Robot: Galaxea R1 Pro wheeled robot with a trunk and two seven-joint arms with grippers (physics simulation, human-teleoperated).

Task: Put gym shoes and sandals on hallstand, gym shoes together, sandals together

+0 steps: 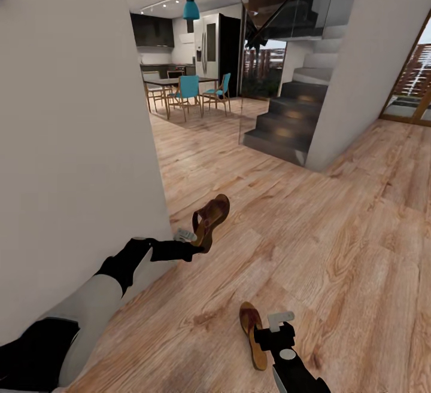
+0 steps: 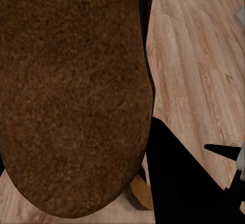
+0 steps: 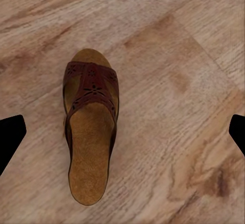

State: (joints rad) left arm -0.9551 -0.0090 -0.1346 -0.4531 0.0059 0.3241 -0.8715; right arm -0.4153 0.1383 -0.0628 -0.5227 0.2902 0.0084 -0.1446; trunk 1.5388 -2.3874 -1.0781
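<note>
Left arm (image 1: pixel 90 309): light grey forearm shell between black joint sections, tapering to a slim black wrist and a black gripper (image 1: pixel 190 243) with one pale grey-white finger pad (image 1: pixel 185 235) showing at its tip; a broad black housing sits at the frame's 7 o'clock corner. Right arm (image 1: pixel 296 375): black wrist block with a round light grey cap on top at 6 o'clock, and a pale grey finger (image 1: pixel 279 319) on the right gripper (image 1: pixel 272 327). In the right wrist view the fingertips (image 3: pixel 11 137) render as flat matte-black wedges at 3 and 9 o'clock, no screws, cables or markings legible.
</note>
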